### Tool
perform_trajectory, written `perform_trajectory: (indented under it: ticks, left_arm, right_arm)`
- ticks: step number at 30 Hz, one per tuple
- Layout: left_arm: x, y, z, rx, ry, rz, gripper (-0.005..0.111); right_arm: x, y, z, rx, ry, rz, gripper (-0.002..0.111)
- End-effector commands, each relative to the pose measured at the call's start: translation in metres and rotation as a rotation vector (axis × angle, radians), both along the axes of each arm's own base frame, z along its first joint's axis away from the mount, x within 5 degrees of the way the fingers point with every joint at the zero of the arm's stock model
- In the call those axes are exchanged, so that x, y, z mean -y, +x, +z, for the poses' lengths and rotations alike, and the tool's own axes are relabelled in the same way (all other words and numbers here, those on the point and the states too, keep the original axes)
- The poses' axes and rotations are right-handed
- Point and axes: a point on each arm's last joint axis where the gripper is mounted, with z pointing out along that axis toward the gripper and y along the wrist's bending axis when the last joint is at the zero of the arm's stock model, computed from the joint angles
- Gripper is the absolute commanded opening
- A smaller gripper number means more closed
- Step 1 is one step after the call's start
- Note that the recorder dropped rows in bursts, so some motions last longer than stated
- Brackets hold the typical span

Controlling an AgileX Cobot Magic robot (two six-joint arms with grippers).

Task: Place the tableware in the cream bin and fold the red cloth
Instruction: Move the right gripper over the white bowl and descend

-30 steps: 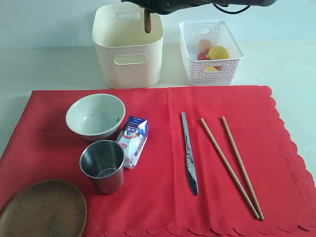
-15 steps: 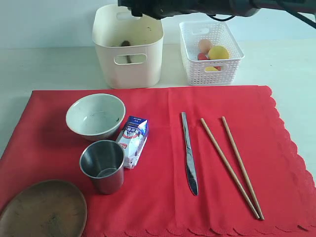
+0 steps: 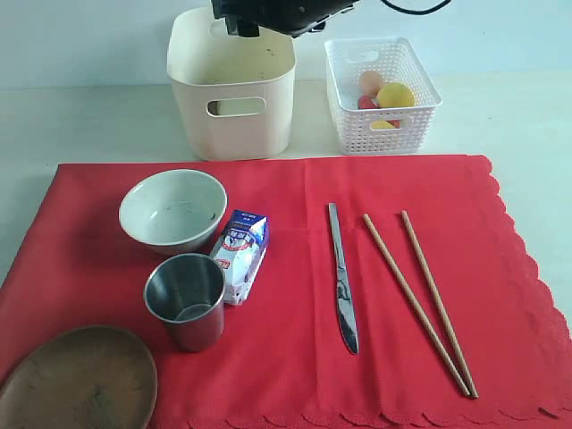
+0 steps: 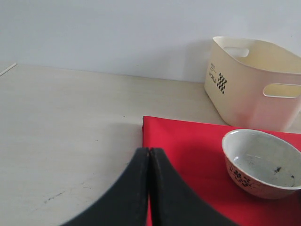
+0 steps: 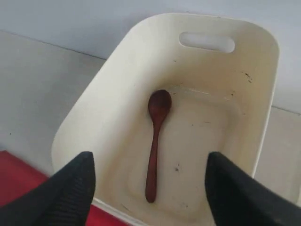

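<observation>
The red cloth (image 3: 295,268) lies flat on the table. On it are the pale bowl (image 3: 172,210), steel cup (image 3: 186,299), brown wooden plate (image 3: 76,380), steel knife (image 3: 341,277) and two chopsticks (image 3: 420,299). The dark wooden spoon (image 5: 154,141) lies on the bottom of the cream bin (image 3: 231,85). Above the bin hangs my right gripper (image 5: 149,160), open and empty. My left gripper (image 4: 149,153) is shut on nothing, well above the table, away from the bowl (image 4: 262,162); it is out of the exterior view.
A blue-white milk carton (image 3: 241,255) lies just right of the bowl and cup. To the right of the bin, a white lattice basket (image 3: 382,94) holds an egg, a lemon and other food. Pale tabletop (image 3: 89,125) surrounds the cloth.
My right gripper opened and let go of the spoon, which dropped into the cream bin and now lies on its bottom. The right arm shifted slightly.
</observation>
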Motion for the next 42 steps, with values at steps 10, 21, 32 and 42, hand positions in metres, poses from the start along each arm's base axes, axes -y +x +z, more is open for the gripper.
perform_trajectory:
  ticks: [10, 21, 32, 42]
  left_arm:
    - [0.0, 0.0, 0.001, 0.012, 0.007, -0.005, 0.003]
    - [0.0, 0.0, 0.001, 0.012, 0.007, -0.005, 0.003]
    - [0.0, 0.0, 0.001, 0.012, 0.007, -0.005, 0.003]
    - [0.0, 0.0, 0.001, 0.012, 0.007, -0.005, 0.003]
  right_arm:
    - [0.007, -0.031, 0.014, -0.188, -0.162, 0.133, 0.0]
    - [-0.019, -0.061, 0.002, -0.327, -0.197, 0.243, 0.0]
    - [-0.039, -0.081, -0.015, -0.349, -0.218, 0.294, 0.0]
    - [-0.042, -0.078, -0.032, -0.389, -0.232, 0.293, 0.0]
